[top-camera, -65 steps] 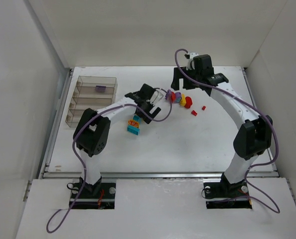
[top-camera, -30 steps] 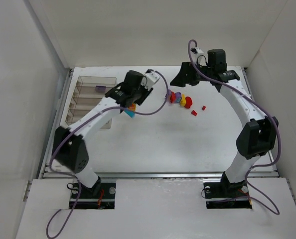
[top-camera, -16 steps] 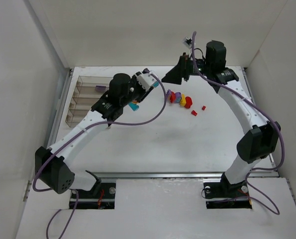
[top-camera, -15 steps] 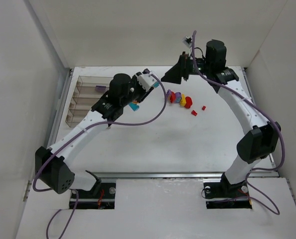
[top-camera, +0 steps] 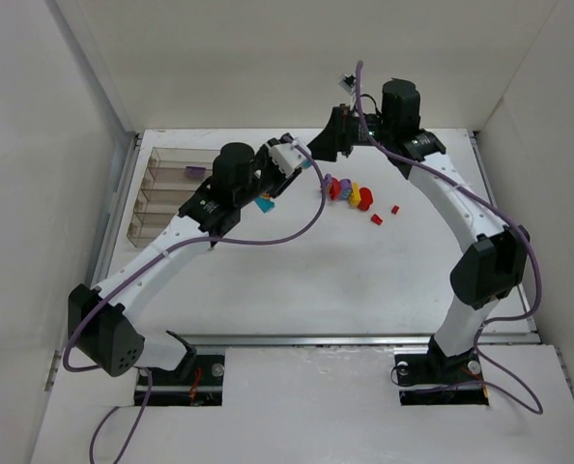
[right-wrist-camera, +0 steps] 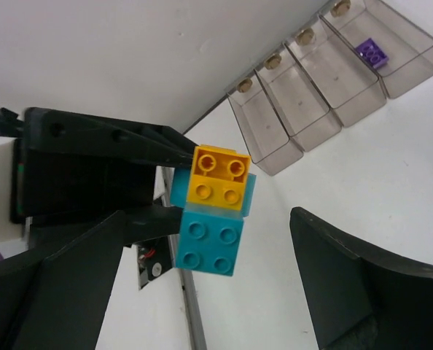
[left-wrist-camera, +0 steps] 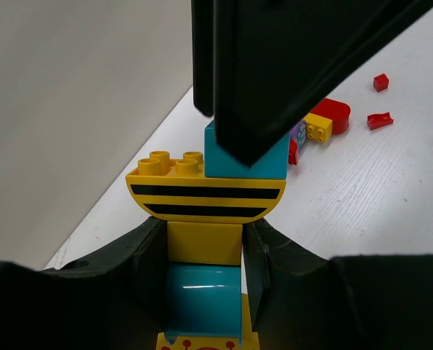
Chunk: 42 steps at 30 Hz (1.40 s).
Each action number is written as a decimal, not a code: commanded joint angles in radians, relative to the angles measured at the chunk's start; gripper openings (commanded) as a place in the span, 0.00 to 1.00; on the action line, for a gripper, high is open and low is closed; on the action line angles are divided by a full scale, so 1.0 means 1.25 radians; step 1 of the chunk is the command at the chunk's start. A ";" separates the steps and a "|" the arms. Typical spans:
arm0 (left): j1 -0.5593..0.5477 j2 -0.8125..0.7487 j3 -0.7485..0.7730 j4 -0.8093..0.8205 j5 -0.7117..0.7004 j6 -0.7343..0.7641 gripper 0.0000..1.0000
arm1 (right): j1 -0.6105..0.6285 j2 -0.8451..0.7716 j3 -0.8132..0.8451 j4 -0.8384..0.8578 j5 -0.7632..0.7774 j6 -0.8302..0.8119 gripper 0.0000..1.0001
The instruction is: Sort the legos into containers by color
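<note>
Left jaws clamp the brick stack (right-wrist-camera: 211, 219); your right jaws, wide, face its free end lengthwise.

**Legos mostly unsorted, one purple binned**

Yellow/cyan stack (right-wrist-camera: 213, 211) is held aloft, clamped in the left gripper (left-wrist-camera: 204, 255). A red-yellow-purple clump (top-camera: 350, 191) and two red bits (top-camera: 375, 219) lie loose, well apart from the tray. Clear four-bay tray (top-camera: 157, 157) sits far left, with one purple brick (top-camera: 194, 172) in its end bay.

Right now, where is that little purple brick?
In the overhead view, the purple brick lies in the farthest compartment of the tray, at the far left of the table.
</note>
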 commanded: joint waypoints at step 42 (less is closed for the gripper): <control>0.025 0.040 -0.196 -0.131 -0.034 -0.035 0.05 | -0.062 -0.081 -0.149 0.014 0.299 0.079 0.00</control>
